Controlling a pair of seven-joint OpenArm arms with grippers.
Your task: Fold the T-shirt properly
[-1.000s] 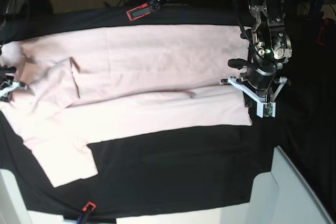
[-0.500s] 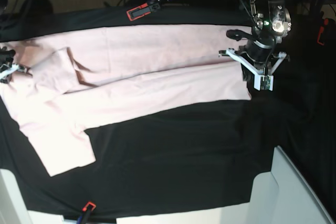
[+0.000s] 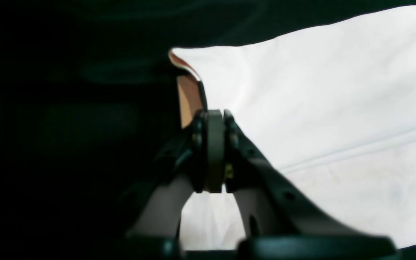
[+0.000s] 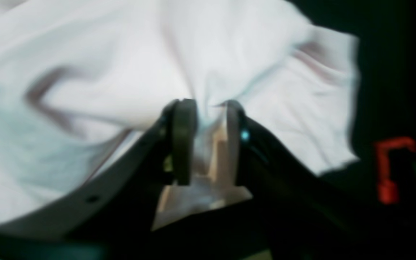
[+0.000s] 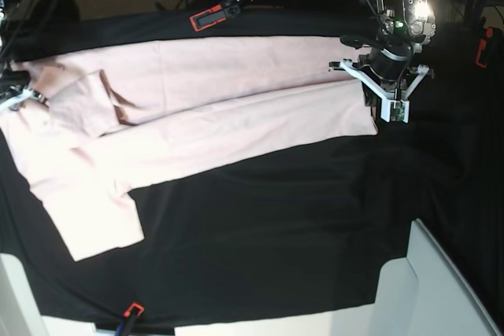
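across the black table cloth (image 5: 260,226) the t-shirt (image 5: 220,116) looks light and limp, best pinched at hems: left gripper (image 3: 213,151) clamps its edge, right gripper (image 4: 204,141) stands parted around bunched fabric.

A tabletop draped in a black table cloth (image 5: 260,234) carries a pale pink T-shirt (image 5: 220,123), spread lengthwise across its far half with one long edge folded over and a short sleeve (image 5: 98,230) reaching toward the near left corner. Red-and-black clamps pin the cloth at the far edge (image 5: 211,15) and the near edge (image 5: 130,311).
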